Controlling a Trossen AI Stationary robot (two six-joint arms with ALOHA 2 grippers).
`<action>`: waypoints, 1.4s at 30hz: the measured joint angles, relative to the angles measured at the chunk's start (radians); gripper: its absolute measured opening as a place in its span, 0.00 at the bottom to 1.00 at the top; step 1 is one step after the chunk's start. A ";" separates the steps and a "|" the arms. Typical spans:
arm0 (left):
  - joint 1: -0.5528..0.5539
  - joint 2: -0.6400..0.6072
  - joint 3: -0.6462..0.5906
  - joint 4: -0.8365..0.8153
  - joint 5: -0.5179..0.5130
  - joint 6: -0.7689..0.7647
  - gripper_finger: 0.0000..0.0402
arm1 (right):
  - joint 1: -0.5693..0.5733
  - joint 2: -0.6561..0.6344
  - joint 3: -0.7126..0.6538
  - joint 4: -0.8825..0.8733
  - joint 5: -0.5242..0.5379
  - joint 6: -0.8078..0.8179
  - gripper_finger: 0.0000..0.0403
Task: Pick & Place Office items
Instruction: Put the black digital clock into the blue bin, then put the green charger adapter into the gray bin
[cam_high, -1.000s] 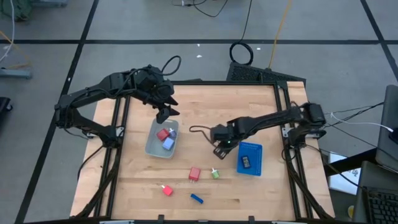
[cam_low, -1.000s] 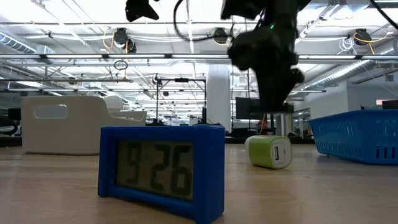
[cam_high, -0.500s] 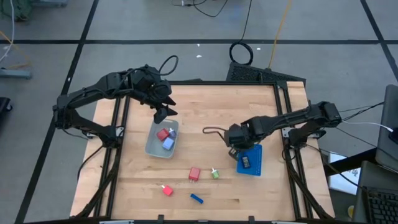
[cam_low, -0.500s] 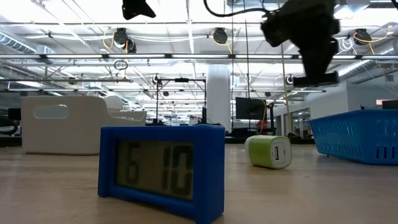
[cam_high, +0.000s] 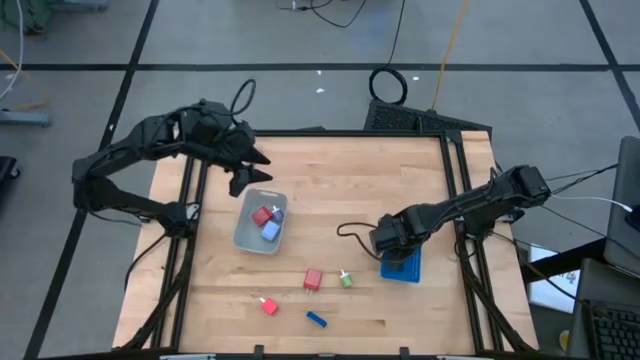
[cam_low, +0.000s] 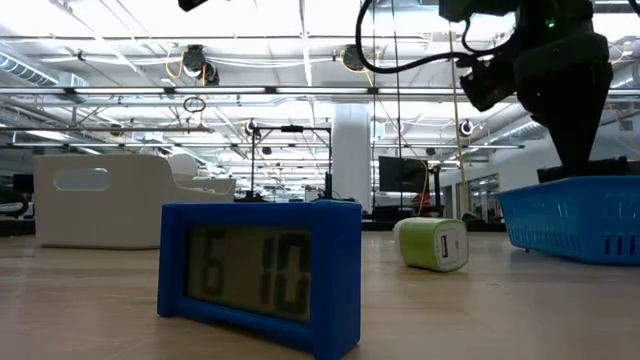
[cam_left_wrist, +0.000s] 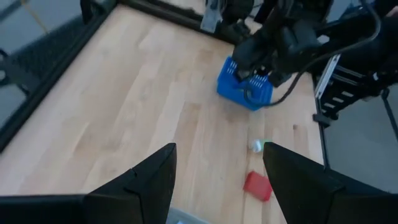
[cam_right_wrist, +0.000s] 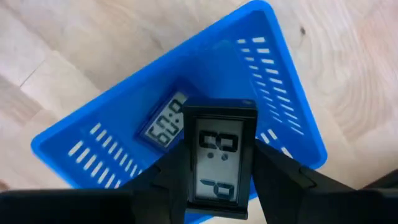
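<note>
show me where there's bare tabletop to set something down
Free: the wide strip between the grey tray and the blue basket, and the far half of the table. Crowded: the near middle, with the red block, green charger, blue clock.

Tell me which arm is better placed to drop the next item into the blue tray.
The right arm. Its pincer grips a black clock directly above the blue tray, which already holds another small clock. The left pincer hangs empty near the grey tray, across the table.
</note>
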 joint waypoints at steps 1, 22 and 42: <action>0.000 -0.007 -0.002 -0.008 -0.001 -0.008 0.61 | 0.000 0.000 -0.003 0.003 0.000 0.001 0.34; 0.000 -0.023 -0.002 0.003 0.000 -0.059 0.61 | 0.000 0.000 -0.059 0.110 0.027 0.015 0.43; -0.001 -0.024 -0.002 -0.007 0.001 -0.069 0.61 | -0.006 -0.082 0.021 0.136 -0.014 0.053 0.59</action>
